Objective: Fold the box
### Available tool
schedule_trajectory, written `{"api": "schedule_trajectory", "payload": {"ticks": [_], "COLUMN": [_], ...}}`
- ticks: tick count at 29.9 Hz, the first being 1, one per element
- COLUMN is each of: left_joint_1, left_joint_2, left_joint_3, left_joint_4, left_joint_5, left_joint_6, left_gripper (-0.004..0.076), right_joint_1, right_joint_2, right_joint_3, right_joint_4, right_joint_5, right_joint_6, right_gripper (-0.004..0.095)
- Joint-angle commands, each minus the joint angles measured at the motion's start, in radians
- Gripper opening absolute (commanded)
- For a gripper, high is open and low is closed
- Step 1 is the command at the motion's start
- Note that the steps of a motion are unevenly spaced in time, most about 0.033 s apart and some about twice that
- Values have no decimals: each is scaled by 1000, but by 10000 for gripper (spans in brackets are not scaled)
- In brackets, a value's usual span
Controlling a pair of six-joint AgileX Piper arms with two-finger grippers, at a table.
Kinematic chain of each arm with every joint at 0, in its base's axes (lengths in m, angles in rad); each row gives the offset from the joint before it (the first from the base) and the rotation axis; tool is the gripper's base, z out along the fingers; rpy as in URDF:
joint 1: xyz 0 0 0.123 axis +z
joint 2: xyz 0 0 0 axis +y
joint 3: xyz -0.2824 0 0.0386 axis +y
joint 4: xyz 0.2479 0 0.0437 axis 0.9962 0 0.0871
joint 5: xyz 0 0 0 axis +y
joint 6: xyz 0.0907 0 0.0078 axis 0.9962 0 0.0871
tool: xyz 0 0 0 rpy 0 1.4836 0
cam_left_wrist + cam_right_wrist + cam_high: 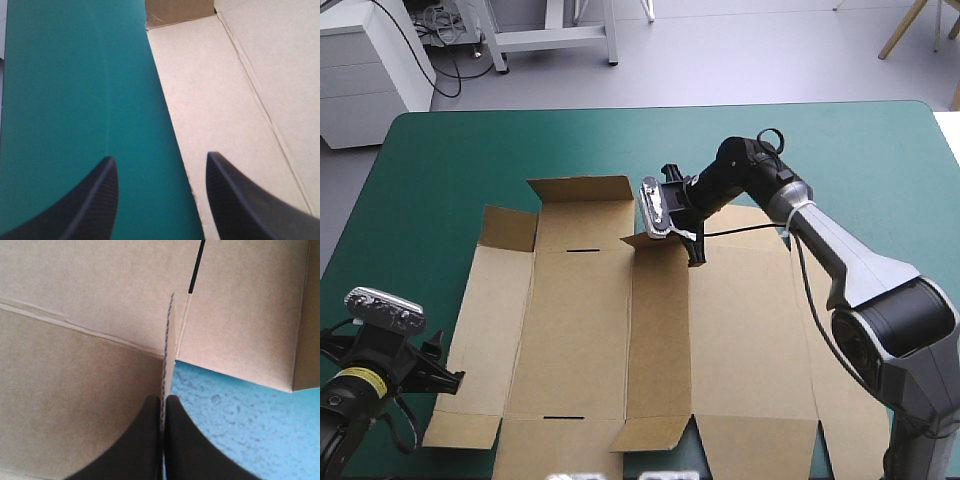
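Box wall [658, 340] (upright) blocks; far cover [620, 140] free.

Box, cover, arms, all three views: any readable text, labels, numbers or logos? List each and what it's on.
No readable text in any view.
box: plain brown board, only creases and cut slots, no print.
teal-green cover: no marks.
yellow band on the left arm: any marking on it is too small to read.
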Motion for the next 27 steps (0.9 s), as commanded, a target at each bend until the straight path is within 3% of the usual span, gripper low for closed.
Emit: {"api": "schedule_trajectory", "payload": {"ticks": [1, 5, 9, 16, 24, 27], "left_joint_1": [-3, -3, -3, -3, -3, -3], "left_joint_2": [5, 5, 5, 5, 5, 5], "left_joint_3": [-36, -36, -36, -36, -36, -44], "left_joint_4": [38, 38, 38, 57, 46, 46], "left_joint_5": [-38, -23, -8, 63, 97, 100], "left_joint_6": [-10, -26, -54, -162, -187, -211], "left_gripper": [377, 377, 377, 386, 442, 480], "right_joint_1": [-2, -2, -2, -2, -2, -4], "right_joint_2": [-41, -43, -43, -43, -46, -58], "right_joint_3": [-31, -31, -31, -31, -31, -63], "right_joint_4": [20, 25, 21, -16, -19, -29], "right_joint_5": [-5, -43, -8, 1, -15, -19], "right_joint_6": [8, 68, 83, 147, 243, 342], "right_gripper": [-14, -13, 2, 115, 396, 494]}}
